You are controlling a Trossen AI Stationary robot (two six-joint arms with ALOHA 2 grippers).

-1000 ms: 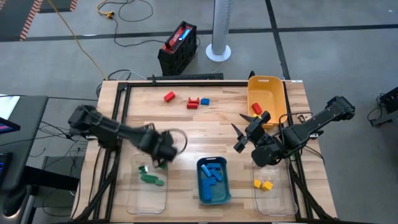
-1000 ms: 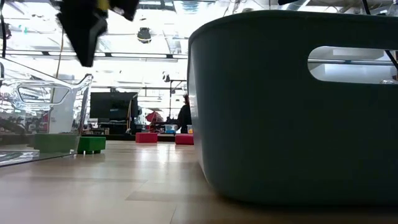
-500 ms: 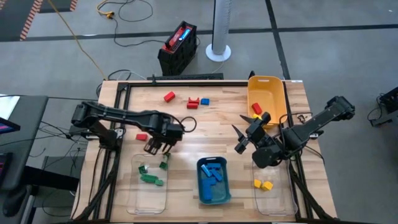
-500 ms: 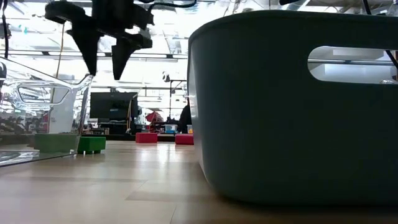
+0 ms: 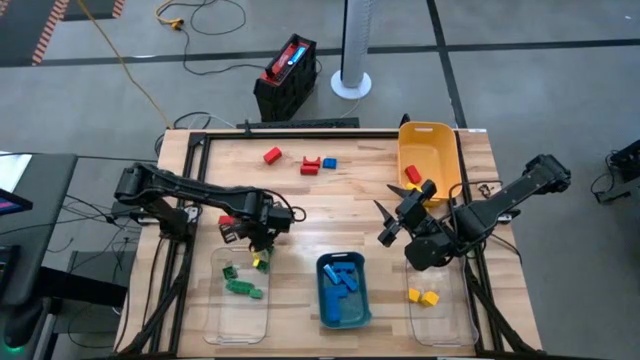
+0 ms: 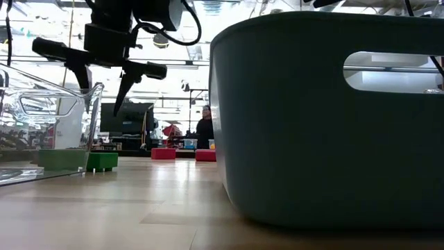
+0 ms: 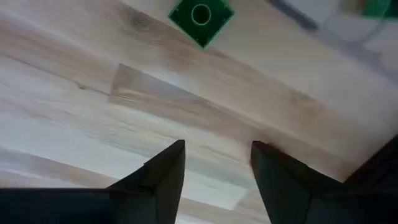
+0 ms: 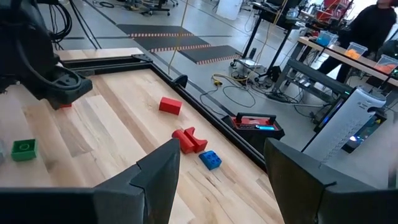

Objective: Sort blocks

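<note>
Wood table point(image 5: 330, 200) mid-sort — loose blocks at the far edge.
Left gripper point(image 5: 258, 240) above a green block point(image 7: 201, 14), jaws apart, empty; right gripper point(image 5: 398, 215) waits — jaws apart.

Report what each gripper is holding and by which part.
Nothing is held. The left gripper hangs open over bare wood near a small green plastic block; the right gripper is open and empty beside the yellow plastic bin.

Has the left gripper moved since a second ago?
Yes. In the high view the left gripper has mainly turned, staying by the far edge of the clear bin; jaws open, empty.
</note>
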